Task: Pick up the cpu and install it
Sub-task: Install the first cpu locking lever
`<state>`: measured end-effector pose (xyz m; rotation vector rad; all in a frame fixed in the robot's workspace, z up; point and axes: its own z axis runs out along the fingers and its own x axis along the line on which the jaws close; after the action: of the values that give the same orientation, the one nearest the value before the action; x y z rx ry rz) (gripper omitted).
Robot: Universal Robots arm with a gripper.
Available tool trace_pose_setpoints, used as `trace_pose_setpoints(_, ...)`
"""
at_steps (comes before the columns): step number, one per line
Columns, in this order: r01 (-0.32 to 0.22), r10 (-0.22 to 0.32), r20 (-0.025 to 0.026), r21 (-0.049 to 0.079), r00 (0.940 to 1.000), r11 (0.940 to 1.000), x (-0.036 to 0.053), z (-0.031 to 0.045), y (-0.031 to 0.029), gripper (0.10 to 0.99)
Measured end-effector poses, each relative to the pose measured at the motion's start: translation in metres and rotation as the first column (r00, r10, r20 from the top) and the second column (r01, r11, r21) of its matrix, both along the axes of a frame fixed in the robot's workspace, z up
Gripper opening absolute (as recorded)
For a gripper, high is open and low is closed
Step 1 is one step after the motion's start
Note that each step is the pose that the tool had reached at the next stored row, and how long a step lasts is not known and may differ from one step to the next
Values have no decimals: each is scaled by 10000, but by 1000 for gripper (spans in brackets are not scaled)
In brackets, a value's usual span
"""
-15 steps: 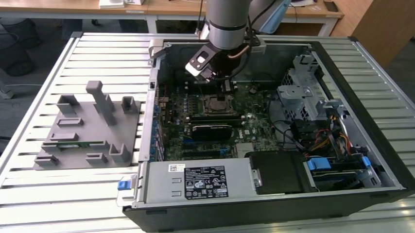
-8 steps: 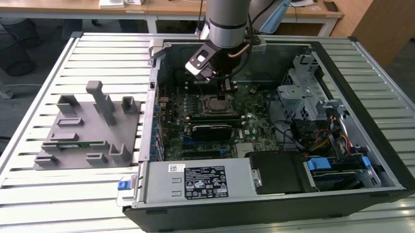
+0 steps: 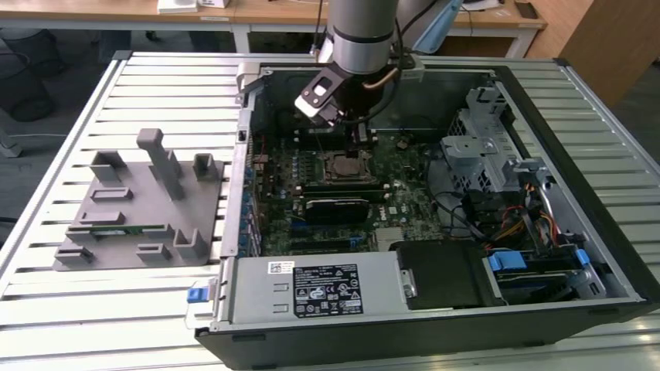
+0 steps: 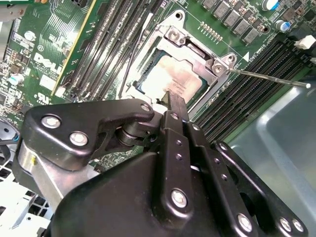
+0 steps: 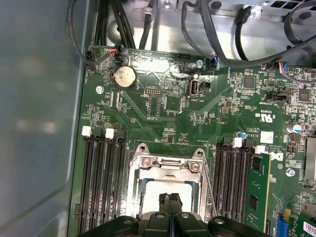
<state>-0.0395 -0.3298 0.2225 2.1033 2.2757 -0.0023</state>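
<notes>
Gripper (image 4: 169, 98) closed, fingers pressed together, holding nothing, tip just above or touching the cpu (image 4: 173, 79). Cpu lying flat inside the socket frame (image 4: 197, 57) on the motherboard (image 5: 168, 106), inside the computer case (image 3: 577, 77) on the table (image 3: 154, 85). Probably light, stiff, but fragile underneath; best held by the thin edges. Around: memory slots (image 5: 101, 182) on both sides, a green memory stick (image 5: 256, 190), a thin lever (image 4: 266, 76), cables (image 5: 217, 34). Metal frame close around the chip.
</notes>
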Motion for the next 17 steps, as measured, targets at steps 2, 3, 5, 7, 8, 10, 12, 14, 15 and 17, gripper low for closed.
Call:
trace_pose_setpoints(2, 0, 0, 0, 1, 10000, 10000, 0, 11, 0, 106)
trace_pose_setpoints(3, 0, 0, 1, 2, 10000, 10000, 0, 20, 0, 106)
trace_pose_setpoints(5, 0, 0, 1, 1, 10000, 10000, 0, 45, 0, 106)
trace_pose_setpoints(7, 0, 0, 0, 0, 10000, 10000, 0, 77, 0, 106)
trace_pose_setpoints(8, 0, 0, 1, 2, 10000, 10000, 0, 99, 0, 106)
trace_pose_setpoints(10, 0, 0, 1, 1, 10000, 10000, 0, 152, 0, 106)
trace_pose_setpoints(12, 0, 0, 1, 1, 10000, 10000, 0, 209, 0, 106)
trace_pose_setpoints(14, 0, 0, 1, 2, 10000, 10000, 0, 273, 0, 106)
trace_pose_setpoints(15, 0, 0, 0, 0, 10000, 10000, 0, 306, 0, 106)
trace_pose_setpoints(17, 0, 0, 0, 1, 10000, 10000, 0, 363, 0, 106)
